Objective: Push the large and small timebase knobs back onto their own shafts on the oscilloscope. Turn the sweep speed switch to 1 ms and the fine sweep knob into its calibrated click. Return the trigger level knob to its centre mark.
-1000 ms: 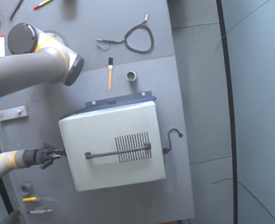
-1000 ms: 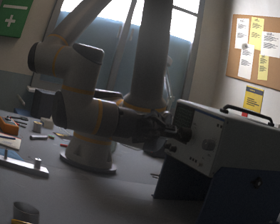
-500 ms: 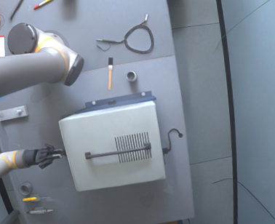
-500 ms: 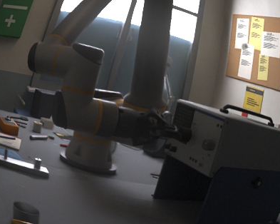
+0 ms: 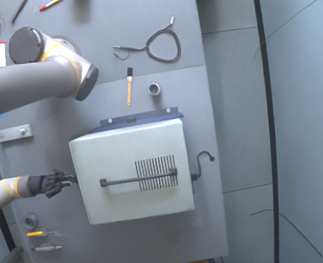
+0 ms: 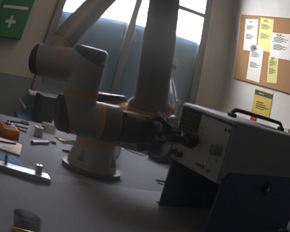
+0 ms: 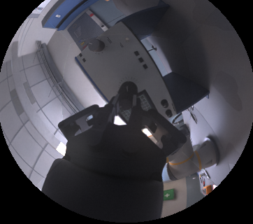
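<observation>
The timebase knob (image 7: 128, 88) on the oscilloscope's front panel is partly hidden by my fingers. My gripper (image 7: 126, 100) is closed around it, level with the middle of the panel (image 6: 191, 139). The oscilloscope (image 5: 133, 170) is a pale box with a carry handle on top, standing on a blue base on the bench. A second dark knob, the trigger level knob (image 6: 216, 149), sits further along the panel (image 7: 96, 44). From the overhead side camera my gripper (image 5: 67, 180) meets the panel's left face.
The bench's near edge runs just below the oscilloscope. A small metal cylinder (image 5: 154, 89), a brush (image 5: 129, 85) and a looped cable (image 5: 163, 45) lie behind it. A bracket with pegs (image 5: 13, 132) and hand tools (image 5: 42, 240) lie on my arm's side.
</observation>
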You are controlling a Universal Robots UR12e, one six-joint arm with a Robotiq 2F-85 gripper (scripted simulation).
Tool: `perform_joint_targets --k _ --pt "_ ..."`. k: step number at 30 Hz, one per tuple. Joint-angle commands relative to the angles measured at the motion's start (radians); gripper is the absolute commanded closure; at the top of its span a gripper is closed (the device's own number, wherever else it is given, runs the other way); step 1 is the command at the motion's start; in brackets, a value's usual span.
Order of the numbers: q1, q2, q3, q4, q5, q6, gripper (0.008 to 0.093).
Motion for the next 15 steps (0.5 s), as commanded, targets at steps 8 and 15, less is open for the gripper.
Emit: perform_joint_targets --k 8,15 --pt "0.000 0.000 0.000 0.000 0.000 0.000 0.0614" --pt "0.000 0.000 0.000 0.000 0.000 0.000 0.0614"
